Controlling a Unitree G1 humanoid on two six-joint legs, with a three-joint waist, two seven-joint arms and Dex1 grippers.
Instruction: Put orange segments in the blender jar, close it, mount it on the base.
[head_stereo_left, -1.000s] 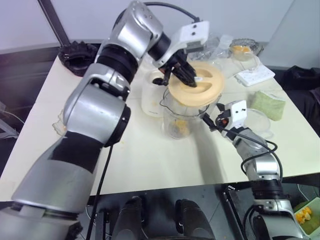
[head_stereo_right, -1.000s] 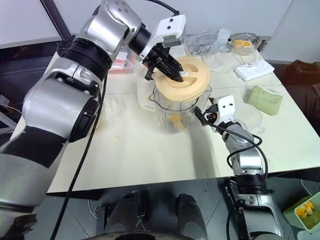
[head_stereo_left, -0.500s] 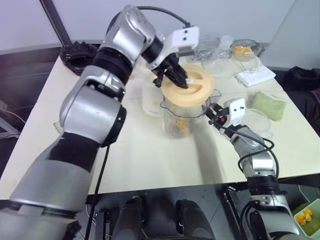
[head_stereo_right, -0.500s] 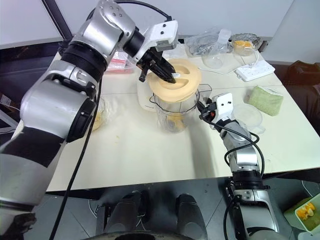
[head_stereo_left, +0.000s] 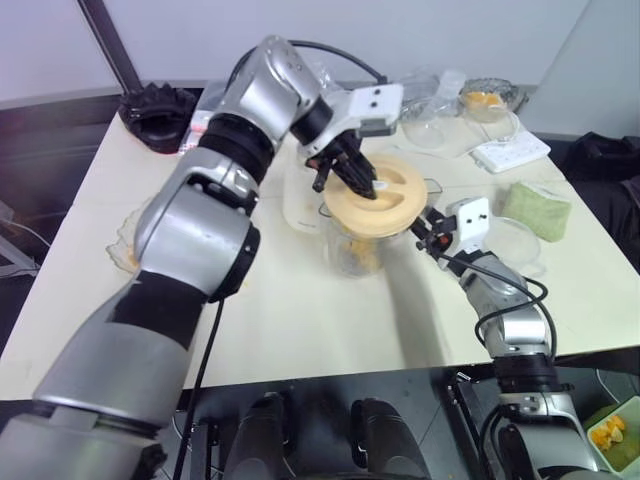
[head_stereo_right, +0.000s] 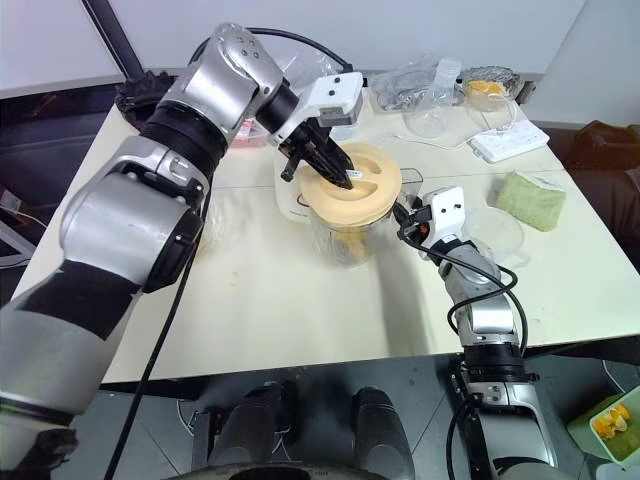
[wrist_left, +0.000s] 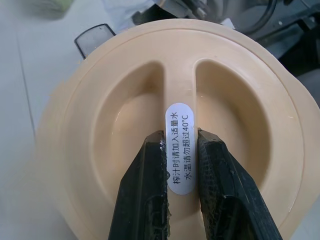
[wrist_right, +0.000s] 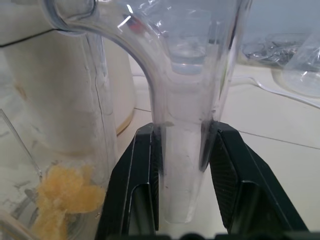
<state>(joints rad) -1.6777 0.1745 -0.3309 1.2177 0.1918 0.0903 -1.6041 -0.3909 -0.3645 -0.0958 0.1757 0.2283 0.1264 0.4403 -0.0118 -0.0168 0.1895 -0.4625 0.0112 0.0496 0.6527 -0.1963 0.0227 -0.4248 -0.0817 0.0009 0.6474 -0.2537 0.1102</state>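
A: Where is the blender jar (head_stereo_right: 345, 235)?

B: Near the middle of the table (head_stereo_right: 280, 310); upright; the base (head_stereo_left: 303, 200) stands just beside it at ten o'clock; orange segments (wrist_right: 67, 192) lie at its bottom.

A: And the left gripper (wrist_left: 181, 150)?

B: Clenched on the central ridge of the cream lid (wrist_left: 100, 145), which sits on the jar's mouth; whether the lid is fully seated cannot be told.

A: The right gripper (wrist_right: 182, 150)?

B: At three o'clock of the jar; its two fingers (wrist_right: 135, 190) grasp the clear handle (wrist_right: 182, 100), one on each side.

A: What else is there?

B: A green sponge (head_stereo_right: 530, 200) at three o'clock, well apart; a white power strip (head_stereo_right: 508, 140) at two o'clock.
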